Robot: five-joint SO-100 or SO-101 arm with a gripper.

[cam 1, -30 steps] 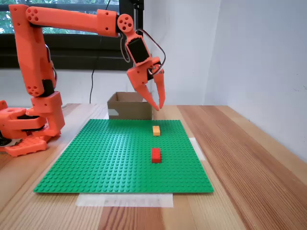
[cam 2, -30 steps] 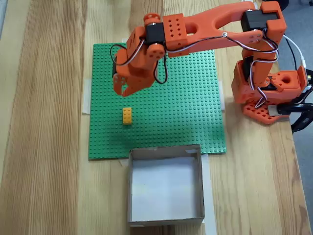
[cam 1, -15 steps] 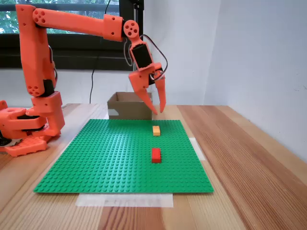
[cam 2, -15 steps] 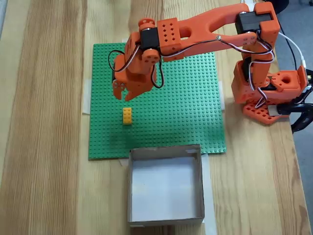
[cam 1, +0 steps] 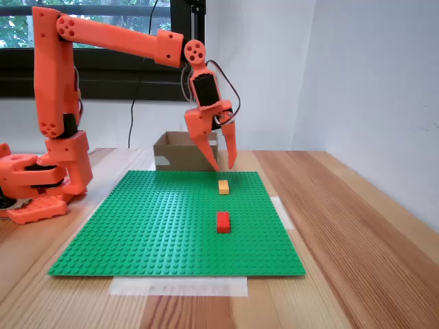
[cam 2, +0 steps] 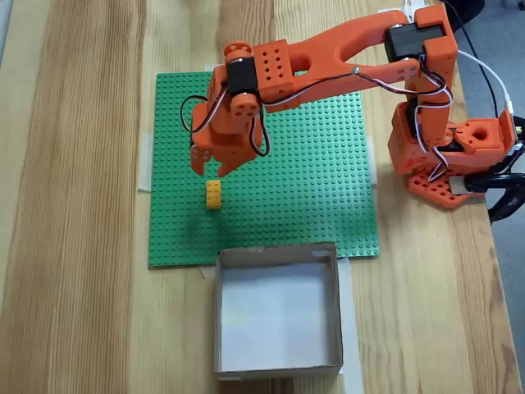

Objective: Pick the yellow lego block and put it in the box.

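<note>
One yellow lego block (cam 1: 223,186) | below parted, empty jaws, untouched | on baseplate (cam 1: 151,226)

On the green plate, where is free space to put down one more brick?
The green baseplate is bare between the red brick and the arm base. It is crowded around the yellow lego block, under the open hand.

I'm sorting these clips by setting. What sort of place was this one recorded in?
Probably a hobby or lab desk indoors: an orange 3D-printed-looking arm stands on a wooden table by a window and a white wall, with a taped-down green lego baseplate and a cardboard box laid out as a practice setup.
</note>
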